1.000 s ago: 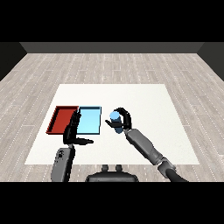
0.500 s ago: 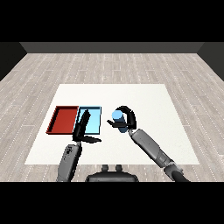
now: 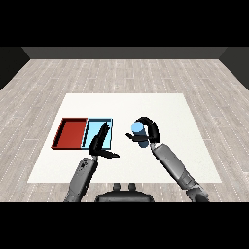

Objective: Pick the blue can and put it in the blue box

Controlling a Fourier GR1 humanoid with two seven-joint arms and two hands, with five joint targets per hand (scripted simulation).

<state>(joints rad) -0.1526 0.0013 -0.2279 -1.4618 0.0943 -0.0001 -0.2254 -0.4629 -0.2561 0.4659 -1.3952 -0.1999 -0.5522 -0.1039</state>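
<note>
The blue can (image 3: 138, 132) is held above the white table (image 3: 170, 109), right of the trays. My right hand (image 3: 151, 130) is shut on it, fingers curled over its far side and the thumb on its near side. The light blue tray (image 3: 94, 129) lies left of the can, next to the red tray (image 3: 72, 133). My left hand (image 3: 99, 142) hangs over the blue tray's near right part with straight fingers and its thumb sticking out to the right, holding nothing.
The two trays sit side by side on the left half of the table. Grey wooden floor (image 3: 121, 73) surrounds the table.
My left hand has moved right, from over the red tray to over the blue tray. My right hand with the can has shifted slightly right.
</note>
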